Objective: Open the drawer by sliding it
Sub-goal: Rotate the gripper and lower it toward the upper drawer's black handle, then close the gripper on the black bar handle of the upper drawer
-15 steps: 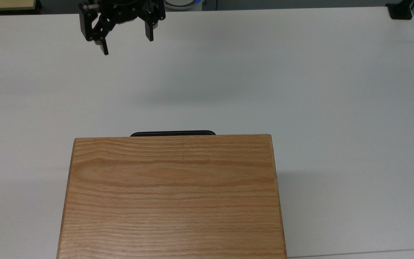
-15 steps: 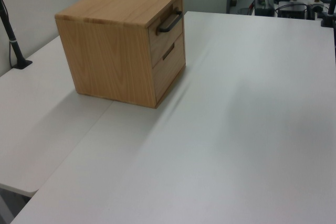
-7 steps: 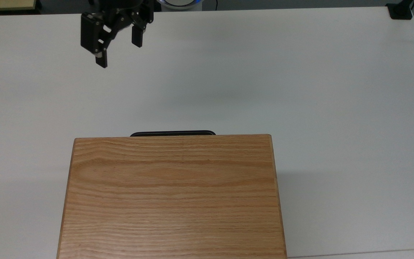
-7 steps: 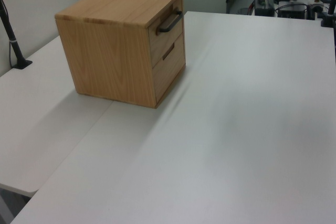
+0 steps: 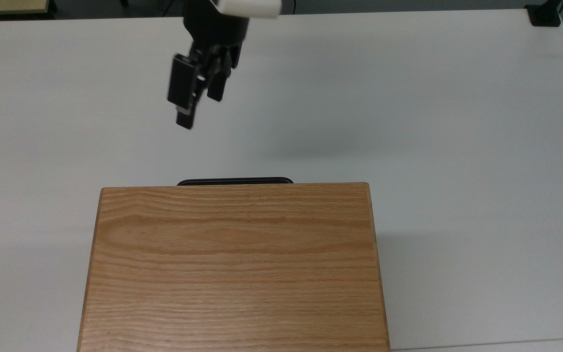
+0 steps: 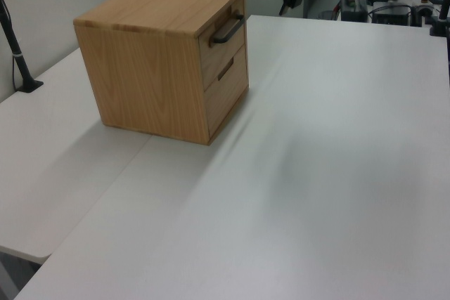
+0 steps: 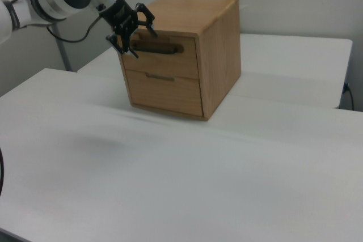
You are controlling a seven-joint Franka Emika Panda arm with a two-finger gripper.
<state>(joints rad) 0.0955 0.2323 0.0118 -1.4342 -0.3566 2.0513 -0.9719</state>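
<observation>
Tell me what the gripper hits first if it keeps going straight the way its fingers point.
Probably the cabinet's front: the gripper hangs open, fingers aimed downward and slightly toward the cabinet. The white table lies farther ahead; depth is uncertain.

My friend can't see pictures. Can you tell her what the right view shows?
A robot arm's open black claw hangs just in front of the top drawer of a small wooden cabinet, near its black bar handle. Both drawers look shut, and the cabinet stands on a white table.

A lab: white worktables (image 6: 337, 173), partition walls, cluttered benches behind.
</observation>
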